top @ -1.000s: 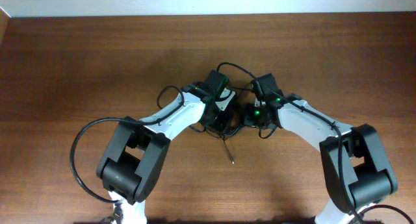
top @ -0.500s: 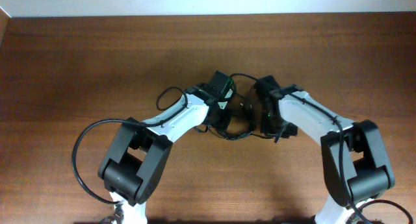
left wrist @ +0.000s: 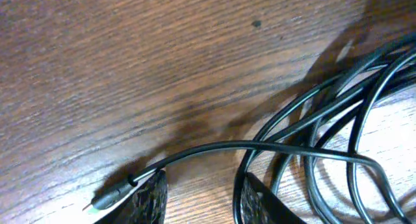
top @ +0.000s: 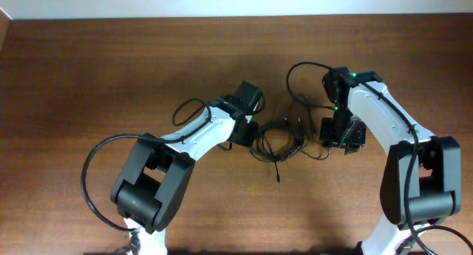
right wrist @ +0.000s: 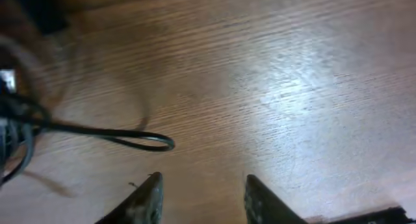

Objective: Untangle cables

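Two tools are seen part open and empty: the left tool (left wrist: 200,180) just beside the cables (top: 277,140), the right tool (right wrist: 201,182) near them. The cables are tangled on the counter (top: 111,77); a loose loop must be gripped next.

We look straight down from overhead on the whole surface (top: 111,70). Our left wrist view hugs the wood, peering past its fingers (left wrist: 151,199); the right does likewise. All three share the cables (left wrist: 247,145)
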Available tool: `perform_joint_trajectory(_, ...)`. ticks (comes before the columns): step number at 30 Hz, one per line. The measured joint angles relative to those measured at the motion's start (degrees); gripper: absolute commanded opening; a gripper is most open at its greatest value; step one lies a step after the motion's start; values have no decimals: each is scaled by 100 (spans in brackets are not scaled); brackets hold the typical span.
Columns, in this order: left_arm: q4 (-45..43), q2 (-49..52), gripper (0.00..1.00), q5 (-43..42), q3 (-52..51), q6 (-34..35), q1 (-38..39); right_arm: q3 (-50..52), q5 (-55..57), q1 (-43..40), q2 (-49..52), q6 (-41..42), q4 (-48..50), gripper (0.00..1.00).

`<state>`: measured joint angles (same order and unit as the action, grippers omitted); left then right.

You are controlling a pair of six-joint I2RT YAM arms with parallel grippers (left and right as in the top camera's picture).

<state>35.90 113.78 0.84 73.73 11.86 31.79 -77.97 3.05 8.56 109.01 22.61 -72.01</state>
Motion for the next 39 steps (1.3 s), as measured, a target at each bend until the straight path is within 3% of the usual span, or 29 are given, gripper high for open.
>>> perform_joint_trajectory(4, 780, 0, 49, -428, 632, -4, -4, 42, -282, 0, 0, -15, 48, 46)
perform_joint_trajectory(7, 833, 0, 56, -863, 977, -4, -4, 337, -363, 0, 2, -11, 387, 47)
perform_joint_trajectory(12, 535, 15, 56, -1021, 975, -4, 52, 610, -407, 0, 2, -9, 870, 47)
perform_joint_trajectory(17, 118, 595, 49, -686, 975, -4, 286, 734, -424, 0, 2, 243, 1156, 47)
perform_joint_trajectory(19, -46, 710, 32, -555, 986, -9, 286, 966, -426, 0, 2, 334, 1521, 46)
perform_joint_trajectory(21, -122, 767, 7, -503, 1027, -37, 286, 1137, -446, -2, 2, 389, 1755, 39)
perform_joint_trajectory(22, -153, 787, 0, -490, 1043, -7, 286, 1163, -466, -2, -11, 409, 1816, 31)
perform_joint_trajectory(26, -166, 807, 0, -509, 1060, -28, 282, 1178, -225, 2, -33, 439, 1880, 30)
perform_joint_trajectory(29, -166, 807, 0, -533, 1060, -57, 273, 1182, 157, 7, -50, 446, 2046, 4)
perform_joint_trajectory(31, -170, 807, 0, -577, 1069, -192, 271, 1182, 243, 22, -52, 431, 2197, 4)
perform_joint_trajectory(34, -175, 831, 0, -667, 1093, -315, 275, 616, 262, 26, 31, 387, 1156, 4)
perform_joint_trajectory(39, -173, 874, 1, -780, 1167, -330, 308, -1252, 846, 94, 103, 348, -597, 4)
